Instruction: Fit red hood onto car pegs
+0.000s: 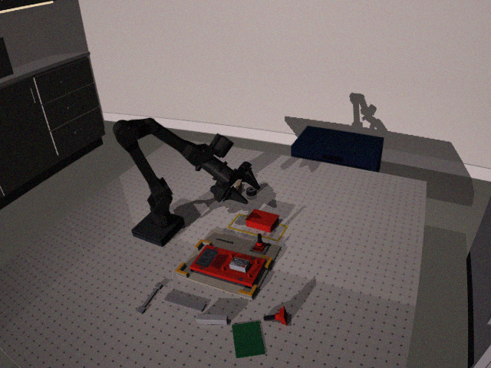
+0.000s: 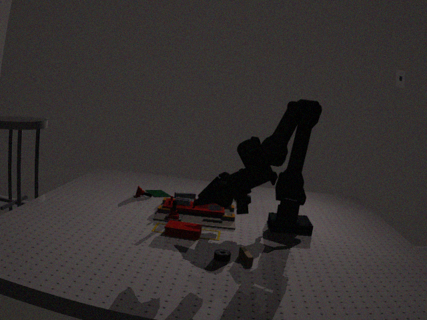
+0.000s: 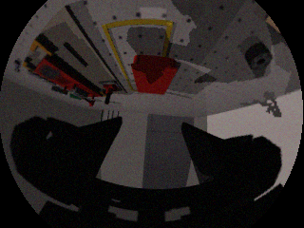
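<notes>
Top view: red hood right of frame center, roof up, lying partly inside the yellow outline. Gripper above and left of it, apart, fingers wide open, nothing held. Chassis in its jig, lower center, engine block on deck; hood off.

Exterior view: hood below center, in front of the jig. Black wheel at lower center.

Wrist view: fingertips well apart; hood beyond them, upper center. Wheel at upper right.
</notes>
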Robot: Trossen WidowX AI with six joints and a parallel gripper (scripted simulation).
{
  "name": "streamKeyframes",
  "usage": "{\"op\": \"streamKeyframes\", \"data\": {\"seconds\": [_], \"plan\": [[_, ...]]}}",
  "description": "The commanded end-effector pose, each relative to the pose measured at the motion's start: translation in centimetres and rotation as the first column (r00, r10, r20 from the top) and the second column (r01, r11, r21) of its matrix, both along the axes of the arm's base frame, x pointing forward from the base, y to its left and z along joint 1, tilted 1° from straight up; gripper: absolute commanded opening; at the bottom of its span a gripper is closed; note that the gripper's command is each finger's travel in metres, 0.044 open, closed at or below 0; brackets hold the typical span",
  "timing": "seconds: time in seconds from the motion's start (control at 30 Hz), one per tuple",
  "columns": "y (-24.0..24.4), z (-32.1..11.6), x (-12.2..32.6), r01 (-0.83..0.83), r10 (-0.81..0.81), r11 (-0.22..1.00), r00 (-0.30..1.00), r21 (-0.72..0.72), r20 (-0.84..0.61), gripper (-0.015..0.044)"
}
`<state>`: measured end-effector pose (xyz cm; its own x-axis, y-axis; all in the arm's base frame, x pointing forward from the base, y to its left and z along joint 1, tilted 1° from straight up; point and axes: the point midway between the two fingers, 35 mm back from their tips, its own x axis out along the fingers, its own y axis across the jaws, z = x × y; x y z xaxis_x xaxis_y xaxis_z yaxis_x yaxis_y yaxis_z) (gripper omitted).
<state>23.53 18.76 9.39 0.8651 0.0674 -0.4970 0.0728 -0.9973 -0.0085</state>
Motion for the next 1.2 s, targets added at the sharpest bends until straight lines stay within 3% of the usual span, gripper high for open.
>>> {"op": "streamKeyframes", "data": {"seconds": [0.0, 0.1, 0.17, 0.3, 0.4, 0.57, 0.77, 0.93, 1.17], "plan": [[0.0, -0.1, 0.0, -0.007, 0.006, 1.000, 1.000, -0.007, -0.004, 0.0361], [0.0, -0.1, 0.0, -0.007, 0.006, 1.000, 1.000, -0.007, -0.004, 0.0282], [0.2, -0.2, 0.2, 0.023, -0.022, 0.999, 0.999, 0.038, -0.025, 0.0335], [0.9, -0.5, 1.3, 0.231, -0.188, 0.935, 0.967, 0.270, -0.175, 0.0440], [1.2, -0.7, 2.1, 0.418, -0.307, 0.813, 0.899, 0.404, -0.312, 0.0440], [1.5, -1.1, 3.4, 0.710, -0.454, 0.493, 0.702, 0.502, -0.549, 0.0440], [1.3, -1.3, 4.7, 0.907, -0.507, -0.029, 0.349, 0.421, -0.788, 0.0440], [1.0, -1.2, 5.3, 0.847, -0.433, -0.470, 0.025, 0.249, -0.901, 0.0440], [0.5, -0.9, 5.8, 0.587, -0.265, -0.807, -0.261, 0.066, -0.928, 0.0440]]}}
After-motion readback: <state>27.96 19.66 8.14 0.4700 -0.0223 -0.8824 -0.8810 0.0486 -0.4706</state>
